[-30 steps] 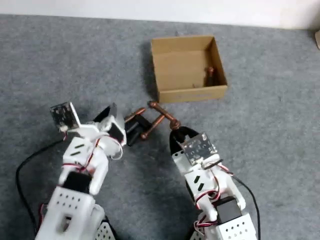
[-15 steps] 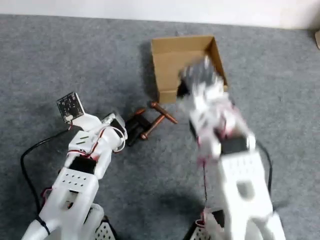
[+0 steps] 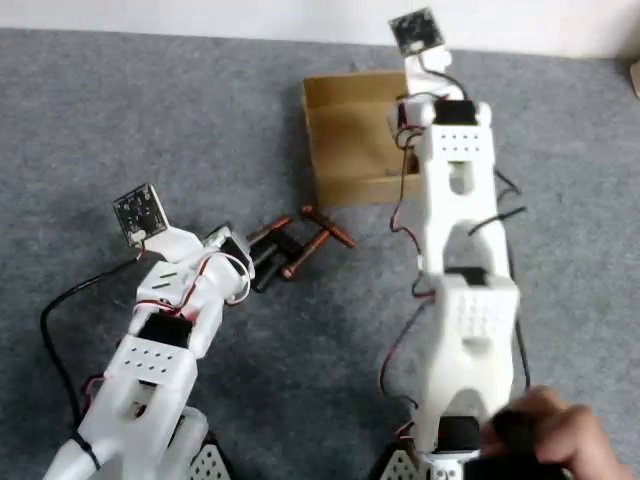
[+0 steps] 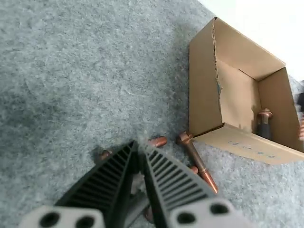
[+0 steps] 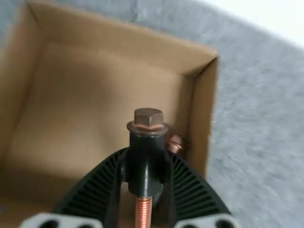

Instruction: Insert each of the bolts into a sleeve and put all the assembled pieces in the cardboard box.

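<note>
R jaws clamp 1 bolt-in-sleeve (image 5: 145, 157) over cardboard box (image 3: 350, 190); 1 assembled piece (image 4: 263, 124) sits inside. L jaws together, by 3 loose bolts (image 3: 324, 228) on table (image 3: 150, 120), box's 7 o'clock.

The left gripper (image 4: 139, 147) hangs low over the grey carpet (image 4: 71, 66), its black ribbed fingers (image 4: 168, 173) pressed together at the tips. Just past those tips lie loose copper bolts (image 4: 197, 161), one with its hex head close to an outer wall of the cardboard box (image 4: 247, 147). Inside the box, a bolt in a dark sleeve (image 4: 263, 124) lies in a corner.
</note>
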Controlling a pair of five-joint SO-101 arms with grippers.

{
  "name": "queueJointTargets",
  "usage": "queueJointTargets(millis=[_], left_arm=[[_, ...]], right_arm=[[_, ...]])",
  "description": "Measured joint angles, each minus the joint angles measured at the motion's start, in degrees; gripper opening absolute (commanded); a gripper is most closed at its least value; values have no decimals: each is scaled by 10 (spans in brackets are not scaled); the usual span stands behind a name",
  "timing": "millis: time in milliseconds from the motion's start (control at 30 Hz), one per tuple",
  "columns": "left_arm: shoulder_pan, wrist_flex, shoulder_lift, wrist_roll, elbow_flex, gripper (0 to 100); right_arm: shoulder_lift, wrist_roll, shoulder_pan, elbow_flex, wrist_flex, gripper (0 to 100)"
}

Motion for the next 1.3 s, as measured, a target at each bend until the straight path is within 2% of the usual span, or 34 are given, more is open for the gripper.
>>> queueJointTargets(millis=[200, 367, 467, 633, 700, 933, 1167, 1300], left_arm=[[0, 0, 0, 0, 0, 7], [0, 0, 0, 0, 0, 7], [0, 0, 0, 0, 0, 7], [0, 0, 0, 0, 0, 7], [0, 0, 0, 0, 0, 7], [1, 0, 0, 0, 0, 7], [2, 0, 0, 0, 0, 7], [-1, 0, 0, 0, 0, 7]], right_arm=[[214, 0, 1, -258, 26, 5], [280, 0, 1, -372, 55, 11], [285, 0, 1, -387, 79, 65], [285, 0, 1, -392, 135, 320], [284, 0, 1, -402, 158, 375], [270, 0, -3, -426, 253, 378], [162, -2, 1, -427, 374, 378], [108, -24, 9, -427, 390, 378]])
